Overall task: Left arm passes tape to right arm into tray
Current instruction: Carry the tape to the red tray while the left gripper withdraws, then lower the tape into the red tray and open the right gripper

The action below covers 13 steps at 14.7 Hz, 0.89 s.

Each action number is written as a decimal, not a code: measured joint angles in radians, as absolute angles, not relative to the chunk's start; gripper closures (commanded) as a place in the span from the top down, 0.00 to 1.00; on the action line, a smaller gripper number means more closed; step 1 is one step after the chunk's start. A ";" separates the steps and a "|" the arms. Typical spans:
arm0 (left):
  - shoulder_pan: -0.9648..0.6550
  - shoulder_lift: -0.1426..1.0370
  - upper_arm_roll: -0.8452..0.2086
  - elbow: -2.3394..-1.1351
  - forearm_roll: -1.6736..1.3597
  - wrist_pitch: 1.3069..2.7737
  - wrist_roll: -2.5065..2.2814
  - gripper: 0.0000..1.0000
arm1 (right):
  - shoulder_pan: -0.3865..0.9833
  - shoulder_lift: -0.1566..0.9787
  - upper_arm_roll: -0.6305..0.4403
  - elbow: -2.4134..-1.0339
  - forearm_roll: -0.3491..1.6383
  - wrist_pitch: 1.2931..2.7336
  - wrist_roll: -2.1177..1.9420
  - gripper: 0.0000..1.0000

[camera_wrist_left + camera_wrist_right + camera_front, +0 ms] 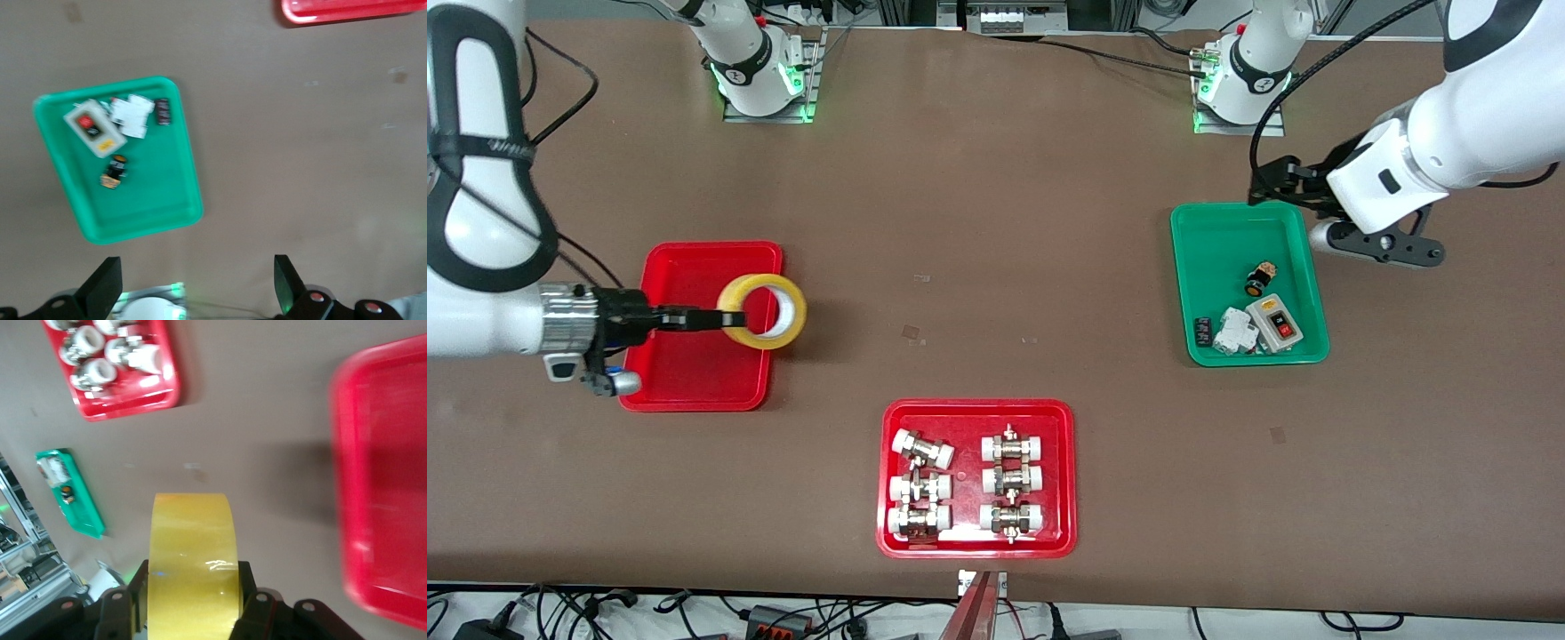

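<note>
The yellow tape is clamped upright between the fingers of my right gripper, which comes in from the right arm's end of the table. The roll hangs over the plain red tray's edge that faces the table's middle. In the right wrist view the tape fills the shut gripper, and the tray lies beside it. My left gripper is open and empty, up over the green tray's corner nearest its base. In the left wrist view its fingers stand wide apart.
A red tray of metal-and-white pipe fittings sits near the front camera at mid-table. A green tray with a switch box and small electrical parts lies toward the left arm's end; it also shows in the left wrist view.
</note>
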<state>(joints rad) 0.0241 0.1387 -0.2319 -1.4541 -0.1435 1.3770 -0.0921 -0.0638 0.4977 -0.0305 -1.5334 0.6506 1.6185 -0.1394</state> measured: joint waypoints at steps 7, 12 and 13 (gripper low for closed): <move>0.022 0.075 -0.027 -1.463 -0.087 1.391 0.082 1.00 | -0.300 0.686 -0.030 -1.539 0.639 1.579 -0.621 0.26; -0.001 0.043 -0.017 -1.512 -0.030 1.458 0.116 1.00 | -0.321 0.764 -0.027 -1.536 0.639 1.602 -0.727 0.27; -0.002 0.030 -0.015 -1.535 -0.021 1.480 0.120 1.00 | -0.322 0.770 -0.027 -1.535 0.639 1.607 -0.742 0.27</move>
<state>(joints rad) -0.0019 0.0303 -0.0149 -1.5348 -0.0215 1.4801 0.1200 -0.3222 0.7701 -0.0273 -1.5354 0.6393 1.6073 -0.7416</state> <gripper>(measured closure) 0.000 0.467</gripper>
